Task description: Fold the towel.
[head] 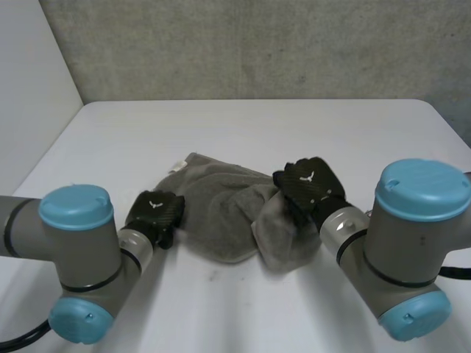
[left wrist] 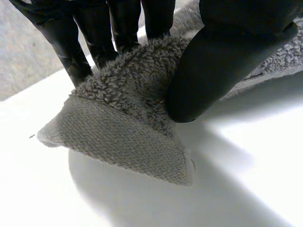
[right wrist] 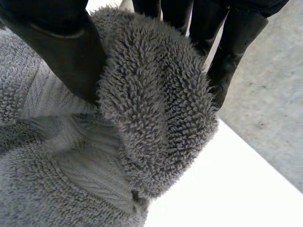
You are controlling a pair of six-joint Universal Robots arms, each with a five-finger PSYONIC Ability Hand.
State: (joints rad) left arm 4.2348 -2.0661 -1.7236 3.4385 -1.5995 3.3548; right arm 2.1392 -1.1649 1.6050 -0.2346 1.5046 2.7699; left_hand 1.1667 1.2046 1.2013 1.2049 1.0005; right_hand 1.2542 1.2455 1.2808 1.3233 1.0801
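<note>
A grey terry towel lies crumpled in the middle of the white table. My left hand is at the towel's near left corner. In the left wrist view its thumb and fingers pinch that corner of the towel, which is lifted a little off the table. My right hand is at the towel's right edge. In the right wrist view its thumb and fingers are shut round a thick fold of the towel.
A small white label sticks out at the towel's far left corner. A grey wall stands behind the table's far edge. My two arms fill the near corners of the head view.
</note>
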